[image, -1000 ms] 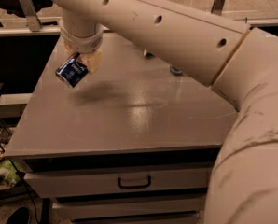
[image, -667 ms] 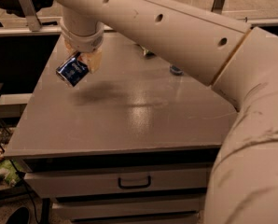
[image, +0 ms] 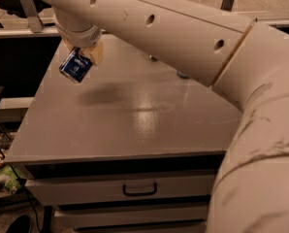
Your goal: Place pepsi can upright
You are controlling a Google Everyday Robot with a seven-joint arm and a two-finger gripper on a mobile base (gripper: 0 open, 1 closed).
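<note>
Hanging over the far left part of the grey table, the gripper is seen at the end of the thick cream-coloured arm, which is stretched across the upper part of the view from the right. The pepsi can is pinched between the tan fingers, so that the jaws are closed on its body. The can is held tilted, not upright, with one end turned down and to the left. It is lifted clear of the tabletop, and no contact with the surface is seen. A soft dark shadow is cast on the table just below and to the right of the can. Under the tabletop two drawers are fitted, and a dark handle is mounted on the upper drawer. A small bluish object is glimpsed on the table behind the arm, but it is too far hidden to be named.
</note>
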